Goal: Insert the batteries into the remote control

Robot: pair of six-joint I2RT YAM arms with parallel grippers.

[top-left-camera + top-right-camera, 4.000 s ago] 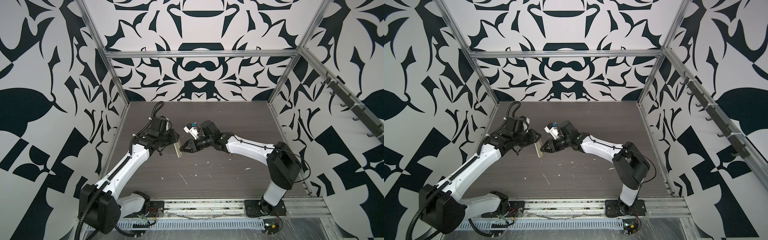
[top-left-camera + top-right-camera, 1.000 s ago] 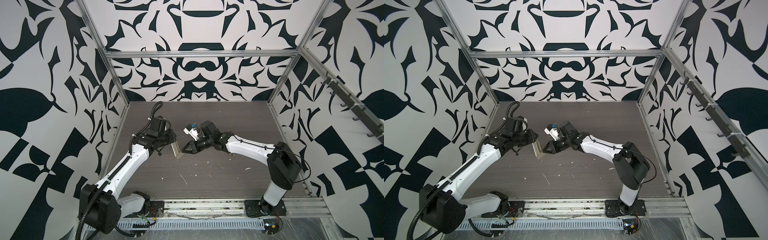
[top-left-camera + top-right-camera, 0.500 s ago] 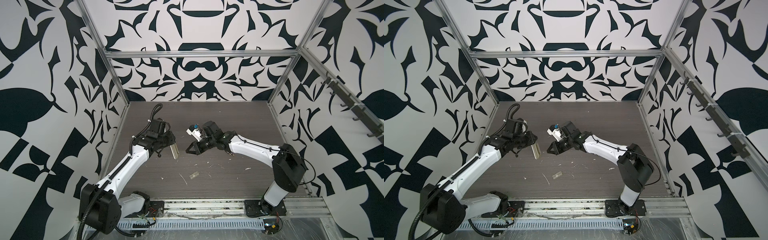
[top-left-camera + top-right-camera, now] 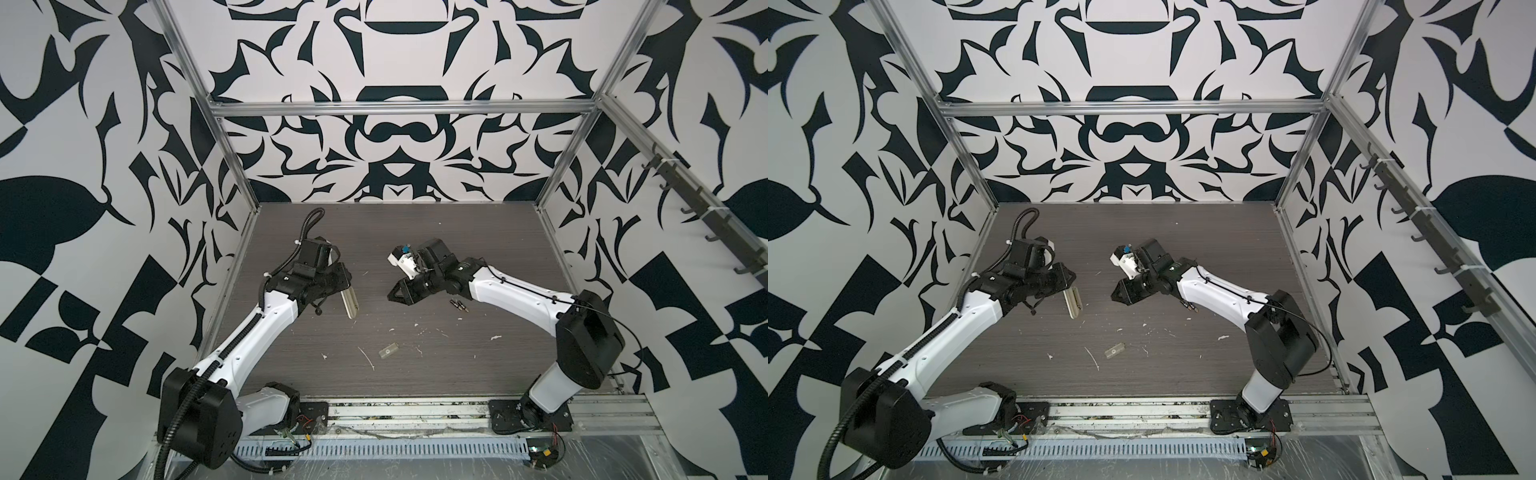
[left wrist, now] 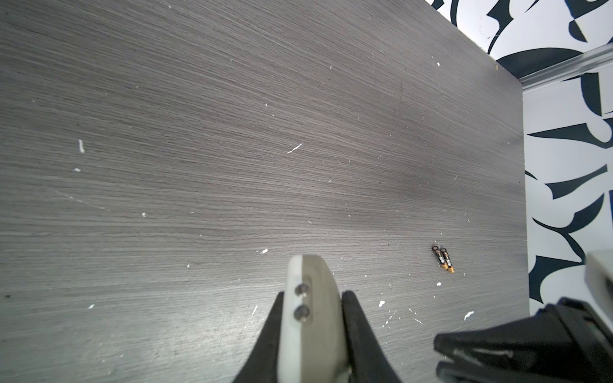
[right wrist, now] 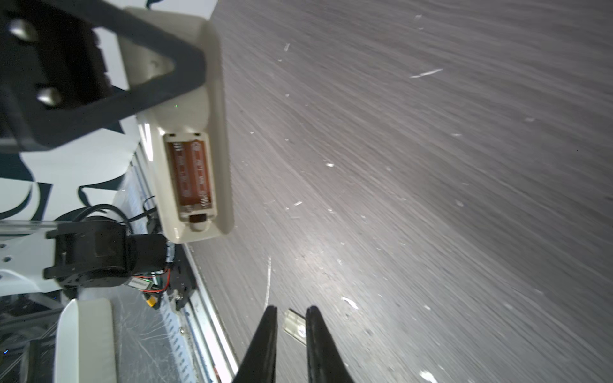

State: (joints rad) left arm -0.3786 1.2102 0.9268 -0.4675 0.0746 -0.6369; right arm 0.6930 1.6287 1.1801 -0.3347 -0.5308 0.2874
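Firmly clamped, the left gripper (image 5: 311, 318) holds the white remote control (image 4: 349, 304) by one end, its uncovered battery recess (image 6: 192, 175) turned toward the right gripper (image 6: 291, 311), whose jaws stand slightly parted and empty. Both batteries (image 5: 443, 260) lie side by side, touching, on the grey table (image 4: 415, 232) just beside the right arm; the translucent cover (image 4: 1115, 350) lies apart, nearer the arm bases

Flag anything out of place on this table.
The translucent cover lies loose and askew near the front among white scraps. The remote control, held in the left gripper, has its battery recess open and empty; the batteries lie on the table.
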